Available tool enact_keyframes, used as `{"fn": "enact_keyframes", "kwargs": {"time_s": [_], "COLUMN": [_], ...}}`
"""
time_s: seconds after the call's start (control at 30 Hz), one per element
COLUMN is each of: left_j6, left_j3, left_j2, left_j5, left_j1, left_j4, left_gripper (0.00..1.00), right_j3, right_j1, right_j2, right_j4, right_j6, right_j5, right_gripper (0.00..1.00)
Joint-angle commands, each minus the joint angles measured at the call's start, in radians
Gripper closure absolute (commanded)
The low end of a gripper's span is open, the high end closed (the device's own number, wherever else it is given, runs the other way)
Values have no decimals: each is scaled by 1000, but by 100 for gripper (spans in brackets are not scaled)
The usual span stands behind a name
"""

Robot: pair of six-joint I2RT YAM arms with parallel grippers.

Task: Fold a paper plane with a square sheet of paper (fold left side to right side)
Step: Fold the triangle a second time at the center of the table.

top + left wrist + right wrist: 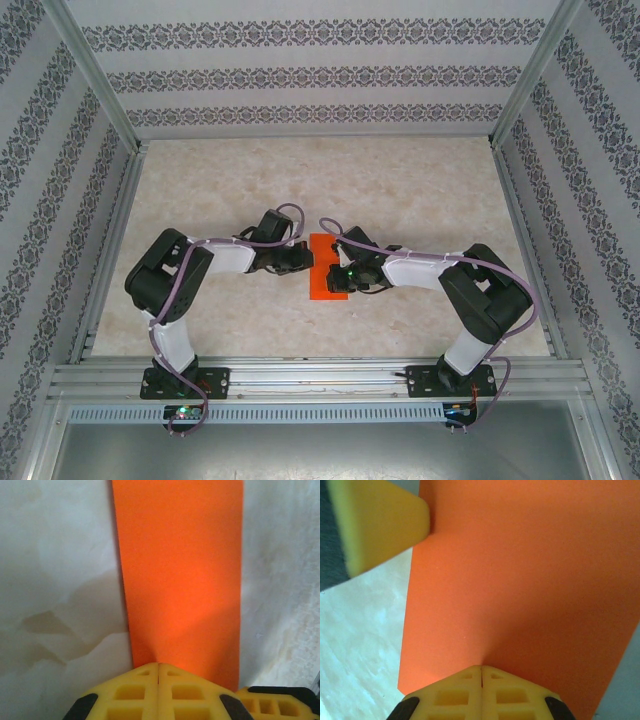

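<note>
- Location: the square sheet of paper is found flat on the bench, midway between the two arms. It presents as a narrow upright rectangle, not as a dart.
- Left claw: the fingers are pressed together with no gap, as confirmed in the left wrist view. The tips are set down at the left long edge of the orange strip. Nothing is seen pinched between them.
- Right claw: the fingers are likewise pressed together, with the tips resting on the paper's surface. In the right wrist view a yellow finger of the left claw is seen touching the sheet's far left edge.
- Step in hand, as judged: the left-to-right fold appears laid over, and the crease is being flattened with closed tips.
- Which long edge is the fold cannot be determined from these views.
- Recommended practice: one claw is best kept as an anchor while the other is drawn along the folded edge.
- Pressure should be applied downward and lightly. The bench looks smooth, so the sheet may be dragged rather than creased.
- The free edges should be checked for alignment before the crease is set hard. A skewed half-fold would be carried into every later fold.
- The tips should be lifted straight up on release, so that the upper layer is not pulled open.
- Count: one sheet of paper; two arms; two claws, each with two fingers; one bench.
</note>
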Motion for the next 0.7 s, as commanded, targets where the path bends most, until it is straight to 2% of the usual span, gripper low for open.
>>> {"fn": "enact_keyframes", "kwargs": {"time_s": [0.0, 0.1, 0.27, 0.4, 0.5, 0.67], "left_j6": [-8, -1, 9, -6, -15, -36], "left_j3": [-6, -14, -36, -60, -71, -84], "left_j2": [13, 11, 2, -11, -24, -37], "left_j5": [-14, -36, -64, -74, -81, -86], "left_j1": [-16, -23, -33, -39, -41, -48], "left_j4": [-46, -74, -107, -100, -96, -78], "left_gripper": [100, 100, 100, 100, 100, 100], "right_j3": [-40, -11, 2, -58, -126, -223], "right_j1": [10, 6, -26, -87, -135, -169], "right_j2": [19, -6, -94, -183, -228, -260], "right_j4": [-168, -161, -146, -140, -136, -37], "right_j6": [14, 21, 35, 45, 55, 118], "right_j5": [-15, -41, -81, -123, -163, -251], "right_gripper": [96, 91, 78, 67, 63, 54]}}
